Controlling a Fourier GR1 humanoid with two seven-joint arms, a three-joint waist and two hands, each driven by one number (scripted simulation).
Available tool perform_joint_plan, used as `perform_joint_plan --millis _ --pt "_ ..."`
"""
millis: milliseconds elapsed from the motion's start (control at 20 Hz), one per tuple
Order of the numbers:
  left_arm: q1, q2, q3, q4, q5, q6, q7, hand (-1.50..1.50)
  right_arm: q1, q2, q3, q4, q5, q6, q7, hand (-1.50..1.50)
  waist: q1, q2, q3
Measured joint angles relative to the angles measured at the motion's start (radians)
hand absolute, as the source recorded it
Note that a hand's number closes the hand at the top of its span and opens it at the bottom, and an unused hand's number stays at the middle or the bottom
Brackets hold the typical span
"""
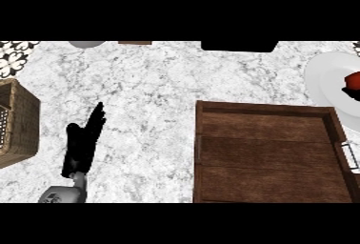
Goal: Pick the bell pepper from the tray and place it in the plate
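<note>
Resting: round red pepper (354,79) on smooth white plate (325,78).

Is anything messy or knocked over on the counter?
Nothing looks spilled or broken. The wooden tray sits flat with nothing on its boards, and the red bell pepper is over the white plate at the right edge, with black fingers of the right hand against it. The left hand rests open beside the wicker basket.

I am at a kitchen counter: pale marbled stone (155,81) spreads out beyond my fingers (95,119). A wooden tray (267,157) lies to their right, a white plate (325,81) further right, a wicker basket (17,121) to their left.
</note>
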Motion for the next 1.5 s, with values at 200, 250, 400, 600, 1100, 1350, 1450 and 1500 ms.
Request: perform_joint_plan --millis 200,250,400,600,1100,1350,1450,1500 --pt "0.005 0.008 0.003 -0.007 0.007 -0.015 -0.013 0.0 0.0 -0.031 0.02 0.084 0.024 0.085 -0.016 -1.5 0.01 0.005 0.001" --pt "0.006 0.004 0.002 -0.007 0.007 -0.014 -0.013 0.0 -0.003 -0.039 0.027 0.102 0.032 0.108 -0.014 -1.5 0.013 0.006 0.001" --pt "0.002 0.003 0.002 -0.016 0.006 -0.013 -0.006 0.0 0.0 -0.051 0.038 0.14 0.044 0.158 -0.043 -1.5 0.013 0.006 0.002" --pt "0.001 -0.001 0.002 -0.019 0.005 -0.01 0.003 0.0 0.002 -0.066 0.026 0.158 0.028 0.213 -0.147 -1.5 0.009 0.006 0.003" --pt "-0.005 -0.001 0.013 -0.016 0.004 -0.002 0.013 0.0 -0.027 -0.125 -0.241 0.213 -0.252 0.426 -0.334 -1.5 -0.009 0.003 0.005" --pt "-0.005 -0.002 0.012 -0.012 0.002 -0.004 0.01 0.0 0.01 -0.161 -0.301 0.23 -0.319 0.525 -0.34 -1.5 -0.005 0.005 0.004" --pt "-0.002 -0.007 0.009 -0.02 0.0 -0.001 0.012 0.0 0.025 -0.172 -0.312 0.227 -0.334 0.546 -0.335 -1.5 -0.002 0.005 0.005" --pt "0.0 -0.005 0.011 -0.015 0.004 -0.007 0.008 0.0 0.035 -0.172 -0.317 0.224 -0.342 0.552 -0.339 -1.5 -0.002 0.006 0.005"
